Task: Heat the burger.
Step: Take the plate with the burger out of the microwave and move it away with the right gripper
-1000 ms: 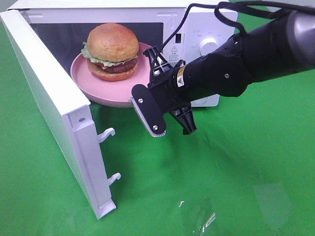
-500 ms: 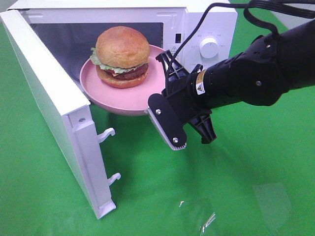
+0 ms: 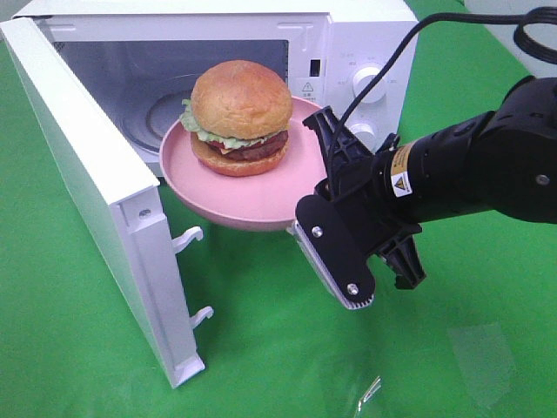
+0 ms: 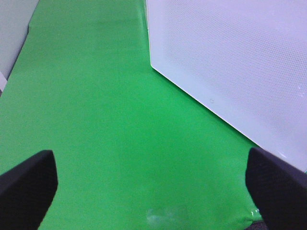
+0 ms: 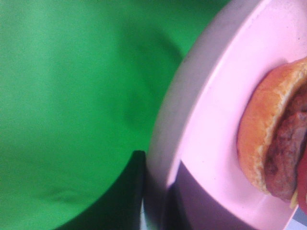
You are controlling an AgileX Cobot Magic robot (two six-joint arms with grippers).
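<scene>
Burger (image 3: 240, 116) sits on pink plate (image 3: 287, 192), held outside open microwave (image 3: 348, 43) mouth. Right gripper (image 3: 324, 209) clamps plate rim. Microwave door (image 3: 96, 192) swung wide. Left gripper (image 4: 153, 187) spread apart over green cloth (image 4: 96, 120).

In the right wrist view the burger (image 5: 276, 143) is cut off at the right edge and blurred, and the plate (image 5: 211, 120) runs off too. In the left wrist view only two dark finger (image 4: 26, 184) tips show at the bottom corners.
</scene>
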